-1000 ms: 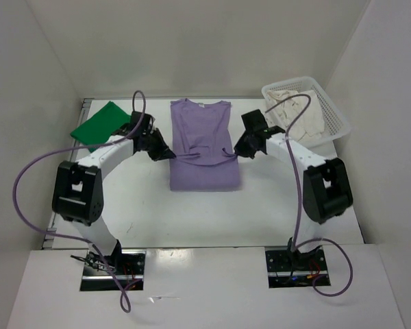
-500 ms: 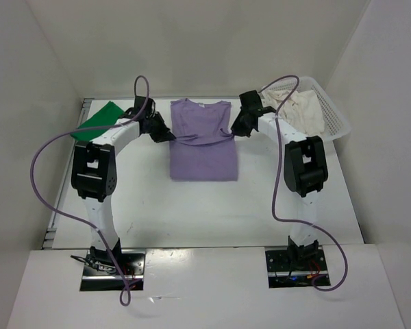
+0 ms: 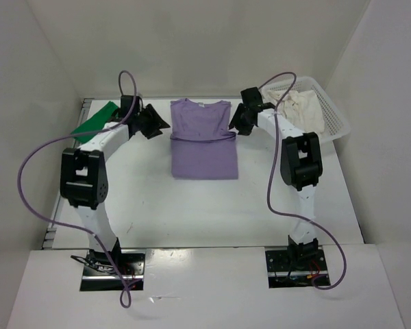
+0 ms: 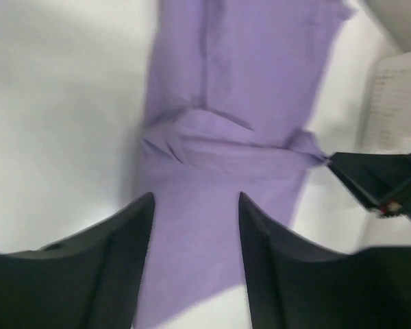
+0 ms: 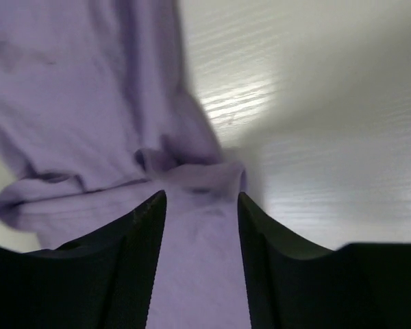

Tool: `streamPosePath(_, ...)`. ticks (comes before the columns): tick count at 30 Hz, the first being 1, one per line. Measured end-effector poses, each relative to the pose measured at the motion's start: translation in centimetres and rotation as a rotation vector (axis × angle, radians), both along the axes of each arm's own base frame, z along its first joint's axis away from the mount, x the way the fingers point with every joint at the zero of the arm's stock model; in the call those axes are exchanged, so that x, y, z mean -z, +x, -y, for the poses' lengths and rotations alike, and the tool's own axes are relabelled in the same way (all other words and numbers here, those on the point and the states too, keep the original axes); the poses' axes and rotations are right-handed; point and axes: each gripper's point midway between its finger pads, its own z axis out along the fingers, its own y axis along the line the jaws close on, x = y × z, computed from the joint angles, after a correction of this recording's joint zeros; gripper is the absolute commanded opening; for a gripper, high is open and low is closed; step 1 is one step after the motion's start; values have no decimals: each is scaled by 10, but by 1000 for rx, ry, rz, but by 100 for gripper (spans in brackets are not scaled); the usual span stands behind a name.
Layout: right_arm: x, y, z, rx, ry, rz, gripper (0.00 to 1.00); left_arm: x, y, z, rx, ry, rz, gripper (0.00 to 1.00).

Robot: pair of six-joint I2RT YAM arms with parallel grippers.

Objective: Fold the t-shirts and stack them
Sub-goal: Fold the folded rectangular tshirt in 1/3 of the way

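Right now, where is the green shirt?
In the top view, the green shirt lies at the far left of the table, partly hidden by the left arm, left of the purple shirt.

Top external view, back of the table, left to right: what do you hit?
green shirt → left gripper → purple shirt → right gripper → cream shirt, lying in the white basket

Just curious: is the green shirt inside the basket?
No, the green shirt lies on the table at left, far from the basket.
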Motion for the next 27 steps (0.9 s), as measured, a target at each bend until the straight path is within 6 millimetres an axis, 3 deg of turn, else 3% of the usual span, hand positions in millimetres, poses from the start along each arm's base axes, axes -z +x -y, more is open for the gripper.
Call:
streamPosePath(2, -20, -6, 0, -12, 5, 35, 25, -23, -16, 8, 13, -16, 46, 40)
streamPosePath(4, -44, -20, -2, -26, 17, 68, 4, -40, -33, 36, 66, -48, 100, 32)
streamPosePath(7, -70, -37, -26, -82, 44, 110, 0, -32, -72, 94, 196, -120, 98, 31)
streamPosePath(10, -67, -51, -71, -190, 81, 111, 0, 14, -103, 120, 267, -143, -28, 31)
streamPosePath(13, -37, -59, -112, -287, 99, 54, 0, 59, -111, 109, 241, -121, -136, 31)
streamPosePath(15, -12, -63, -131, -336, 109, 6, 0, 79, -122, 97, 216, -106, -187, 31)
streamPosePath(18, 28, -66, -140, -362, 111, -74, 0, 94, -130, 87, 193, -98, -215, 31)
streamPosePath(20, 43, -62, -140, -360, 109, -105, 0, 94, -131, 87, 190, -103, -203, 31)
streamPosePath(27, 32, -16, -144, -339, 157, -36, 0, 96, -134, 87, 186, -115, -168, 31)
